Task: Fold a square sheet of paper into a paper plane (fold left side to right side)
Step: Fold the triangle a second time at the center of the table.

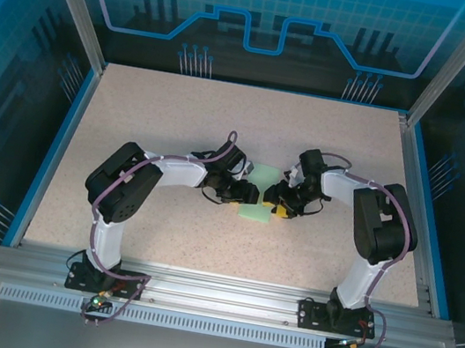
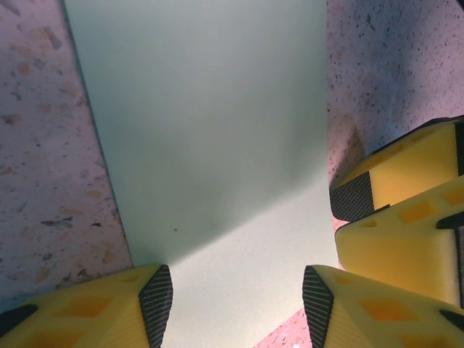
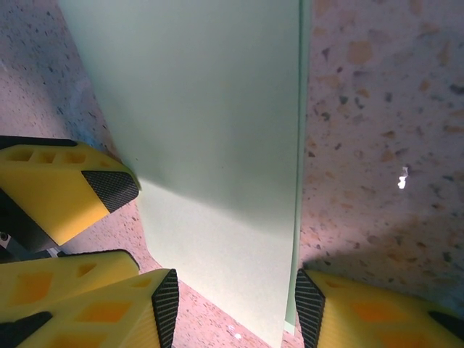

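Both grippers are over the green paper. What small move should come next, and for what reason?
Probably press down with the right gripper along the edge beside its finger. There the square sheet of paper shows two layers, slightly offset, so it looks folded but not yet flattened. Both it and the left gripper stand open astride the sheet.

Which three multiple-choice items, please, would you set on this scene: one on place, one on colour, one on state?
1. Where is the paper? A. at the table's far edge; B. between the left end effector and the right end effector; C. off the table.
2. Its colour? A. pale green; B. white; C. yellow.
3. The left end effector is: A. shut; B. gripping a pen; C. open.
Key: 1B, the top view shows it between them; 2A, every view shows green; 3C, its fingers stand apart astride the flat paper.
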